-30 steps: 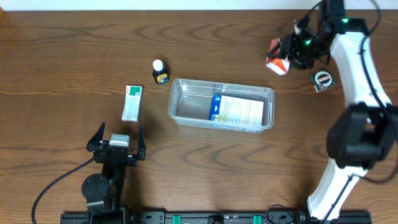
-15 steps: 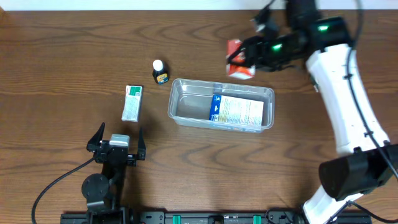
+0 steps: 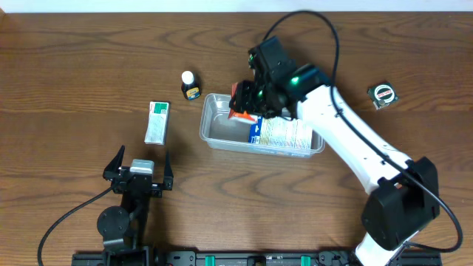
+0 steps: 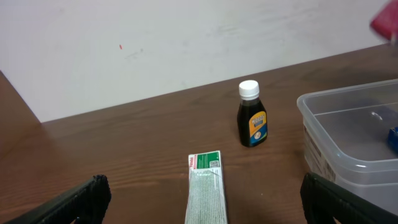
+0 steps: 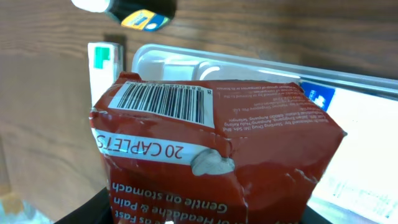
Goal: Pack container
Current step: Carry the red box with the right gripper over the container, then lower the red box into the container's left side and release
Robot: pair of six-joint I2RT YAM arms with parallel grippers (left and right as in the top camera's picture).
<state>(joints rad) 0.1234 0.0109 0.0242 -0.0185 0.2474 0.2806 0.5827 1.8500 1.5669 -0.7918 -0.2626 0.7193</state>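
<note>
Now right claw (image 3: 250, 102) clamps red box (image 5: 211, 143) over free left end of tub (image 3: 207, 137), beside carton (image 3: 284, 133), likely for dropping in; left claw (image 3: 142, 157) gapes, idle.

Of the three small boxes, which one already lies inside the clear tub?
The blue-and-white box; the red box hangs in the right claw, the green-and-white box lies on the table.

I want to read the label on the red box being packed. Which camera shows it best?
Right wrist: the red box fills the frame, with its barcode and "20 caplets" print legible. Overhead shows it small, at the far rim of the container. Left wrist catches only a blurred red corner at the frame edge.
</note>
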